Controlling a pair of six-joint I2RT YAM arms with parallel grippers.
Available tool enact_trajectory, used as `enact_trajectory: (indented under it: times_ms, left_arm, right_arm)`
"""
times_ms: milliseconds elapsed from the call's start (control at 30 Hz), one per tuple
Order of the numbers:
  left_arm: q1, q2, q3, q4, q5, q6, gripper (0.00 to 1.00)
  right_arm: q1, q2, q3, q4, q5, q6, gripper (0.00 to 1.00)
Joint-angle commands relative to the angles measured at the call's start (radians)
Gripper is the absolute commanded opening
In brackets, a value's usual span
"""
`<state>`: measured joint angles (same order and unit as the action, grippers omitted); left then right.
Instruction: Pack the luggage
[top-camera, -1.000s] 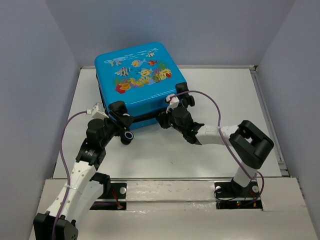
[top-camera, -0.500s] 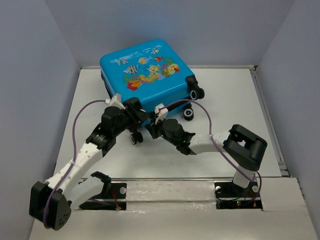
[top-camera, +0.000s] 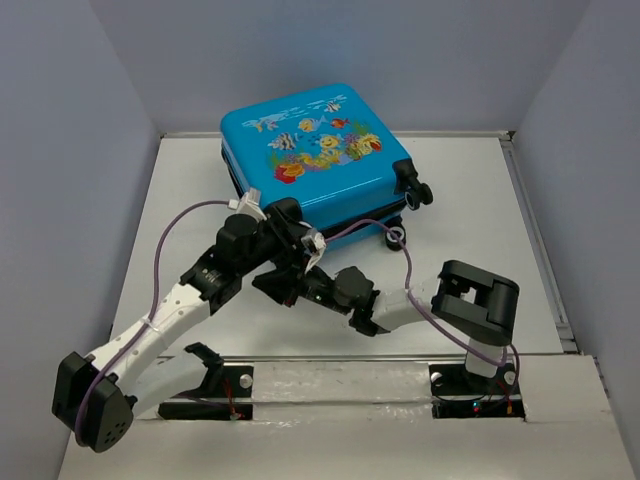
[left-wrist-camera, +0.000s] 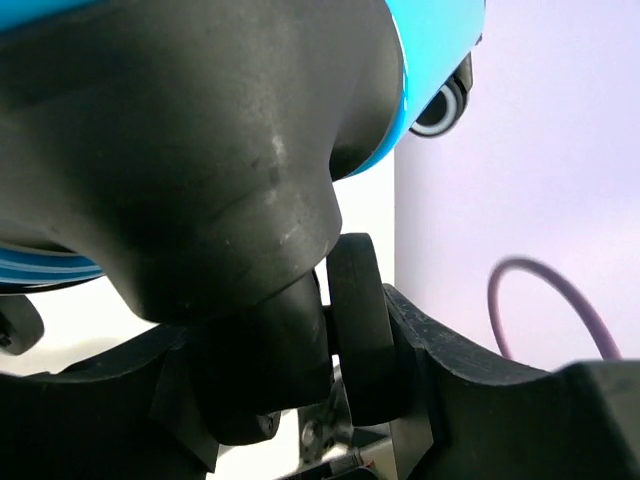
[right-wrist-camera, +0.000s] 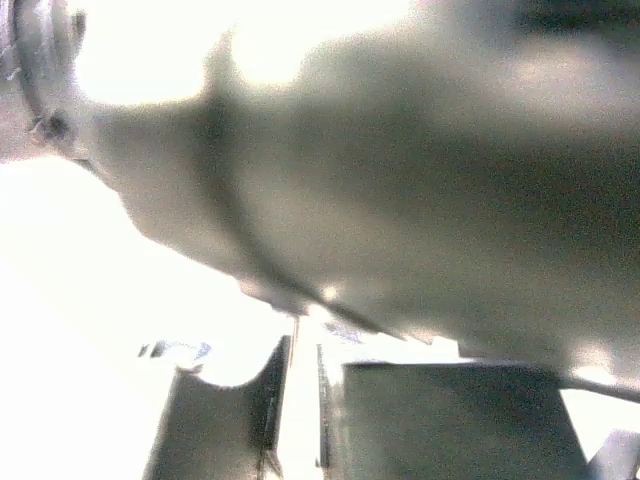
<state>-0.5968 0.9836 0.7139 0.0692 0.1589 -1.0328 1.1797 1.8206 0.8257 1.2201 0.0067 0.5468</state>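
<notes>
White tabletop enclosed by plain grey-blue walls on three sides. One bright-blue suitcase, the luggage, lies closed and flat at the far centre of the table, fish print facing up. Two of its wheels show at the near right corner.

Two robot arms reach in from the near edge, each trailing one purple cable. The left gripper is at the suitcase's near left corner. In the wrist view its jaws appear clamped on the black wheel assembly there. The right gripper is high over the table, just in front of that same corner and beneath the left gripper. Its fingers are pressed nearly together with nothing between them.
</notes>
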Motion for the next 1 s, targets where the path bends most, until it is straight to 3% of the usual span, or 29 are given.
enact_trajectory:
  times_ms: [0, 33, 67, 133, 167, 200, 233, 300, 400, 633, 967]
  left_arm:
    - [-0.066, -0.198, -0.013, 0.414, 0.096, 0.102, 0.07]
    - [-0.066, -0.212, -0.03, 0.393, 0.076, 0.112, 0.1]
    - [-0.064, -0.238, -0.062, 0.353, 0.039, 0.141, 0.25]
    - [-0.064, -0.258, -0.086, 0.302, -0.01, 0.165, 0.43]
    - [-0.063, -0.275, -0.103, 0.263, -0.043, 0.19, 0.63]
    - [-0.063, -0.283, -0.113, 0.248, -0.059, 0.191, 0.63]
    - [-0.063, -0.29, -0.119, 0.233, -0.077, 0.204, 0.78]
    - [-0.061, -0.307, -0.134, 0.204, -0.117, 0.209, 0.91]
    - [-0.061, -0.309, -0.134, 0.178, -0.142, 0.223, 0.98]
    - [-0.055, -0.341, -0.16, 0.135, -0.2, 0.241, 0.99]
    - [-0.044, -0.463, -0.208, 0.087, -0.279, 0.226, 0.99]
  right_arm:
    - [0.014, -0.093, -0.16, 0.071, 0.074, 0.003, 0.45]
    - [0.014, -0.191, -0.181, -0.012, 0.1, -0.023, 0.52]
    - [0.014, -0.242, -0.218, -0.197, 0.168, -0.051, 0.65]
    - [0.014, -0.377, -0.272, -0.33, 0.225, -0.07, 0.76]
    - [0.014, -0.418, -0.302, -0.409, 0.263, -0.079, 0.83]
    - [0.014, -0.46, -0.325, -0.468, 0.289, -0.082, 0.85]
    - [0.014, -0.498, -0.339, -0.525, 0.312, -0.082, 0.88]
    - [0.003, -0.582, -0.335, -0.695, 0.366, -0.09, 0.95]
    - [-0.006, -0.619, -0.26, -0.813, 0.36, -0.126, 0.98]
    - [-0.088, -0.505, -0.042, -0.824, 0.29, -0.173, 0.99]
    - [-0.133, -0.316, 0.115, -0.635, 0.13, -0.108, 0.98]
